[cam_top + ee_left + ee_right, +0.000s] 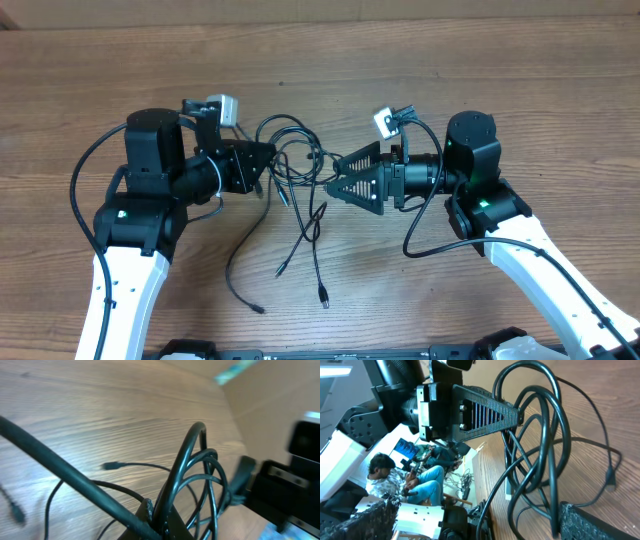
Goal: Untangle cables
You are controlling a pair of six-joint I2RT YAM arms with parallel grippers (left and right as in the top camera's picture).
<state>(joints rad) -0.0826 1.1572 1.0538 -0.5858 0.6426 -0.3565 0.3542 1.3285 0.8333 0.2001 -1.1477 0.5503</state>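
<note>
Right up against the left wrist lens are the cables (200,475), thin black loops standing up out of the left pincer (157,521), which is clamped together on them where several strands cross. From above, that knot of loops sits in the middle of the bench (500,80), directly between the two arms.

The right pincer (333,173) is spread wide apart and holds nothing. It points across at the left one, almost nose to nose, with its tips just beside the right edge of the loops. Its own view shows its fingers (592,522) at the two lower corners of the picture. The bundle hangs ahead in the gap between them, nearer the left pincer than this one. So the tangle lies straight in front of the right pincer, toward the robot's left, and it is the free arm closest to it.

The loose tails (323,297) run the other way, from the knot down toward the robot's base. They hang in the air above the wood and fan out a little.

I'd say the next move depends on the right pincer picking one strand out of loops that run roughly crosswise to its reach. The strands overlap closely there, so closing on two at once looks like the risk.
</note>
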